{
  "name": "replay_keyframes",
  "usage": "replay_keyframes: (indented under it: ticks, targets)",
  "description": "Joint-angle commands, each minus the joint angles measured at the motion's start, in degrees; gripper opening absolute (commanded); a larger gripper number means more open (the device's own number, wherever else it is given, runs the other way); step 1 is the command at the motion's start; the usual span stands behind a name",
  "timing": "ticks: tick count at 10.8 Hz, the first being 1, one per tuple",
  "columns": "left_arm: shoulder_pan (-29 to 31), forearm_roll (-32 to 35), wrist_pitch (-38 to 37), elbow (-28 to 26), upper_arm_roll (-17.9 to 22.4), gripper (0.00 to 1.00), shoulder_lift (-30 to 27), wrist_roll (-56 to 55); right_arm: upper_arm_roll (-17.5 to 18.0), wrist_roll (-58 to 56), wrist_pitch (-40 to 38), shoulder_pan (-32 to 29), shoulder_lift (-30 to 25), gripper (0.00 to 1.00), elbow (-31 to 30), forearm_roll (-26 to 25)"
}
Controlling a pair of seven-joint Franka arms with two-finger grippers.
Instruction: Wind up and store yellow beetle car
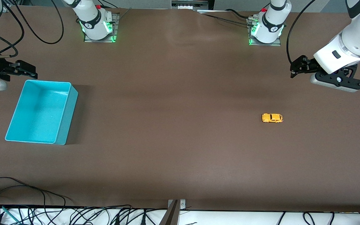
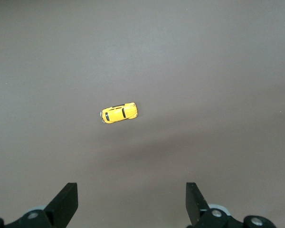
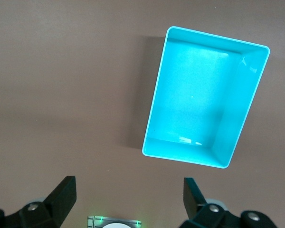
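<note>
The left gripper [image 2: 131, 204] hangs with fingers spread wide, up over bare table toward its own end; the right gripper [image 3: 129, 202] waits likewise spread beside the bin [image 1: 63, 125]; the car [image 1: 272, 117] sits alone on the table [image 1: 173, 140], well apart from the bin; being tiny, it could likely squirt from a misaligned pinch; nothing blocks the way.

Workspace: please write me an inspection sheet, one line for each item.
Surface: brown table, bare between things.
Job's things: yellow beetle car on its wheels toward the left arm's end; turquoise bin holds nothing, toward the right arm's end.
Clutter: nothing seen.
Grippers: left pincer open, above the table near the car; right pincer open, at the bin's edge.
Cables: black cables along the near edge.
Surroundings: arm bases lit green.
</note>
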Motion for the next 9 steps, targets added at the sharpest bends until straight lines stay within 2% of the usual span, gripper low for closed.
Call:
replay_keyframes:
  ticks: [1,9]
  targets:
    - [0.1,-1.4,0.0,-0.8,0.2,1.00,-1.0,-0.7,0.1,0.1,-1.3,0.0,-0.5,1.00,0.7,-0.9]
    - [-0.1,-1.3,0.0,0.2,0.1,1.00,-0.5,-0.7,0.1,0.0,-1.7,0.0,-0.4,1.00,0.7,-0.5]
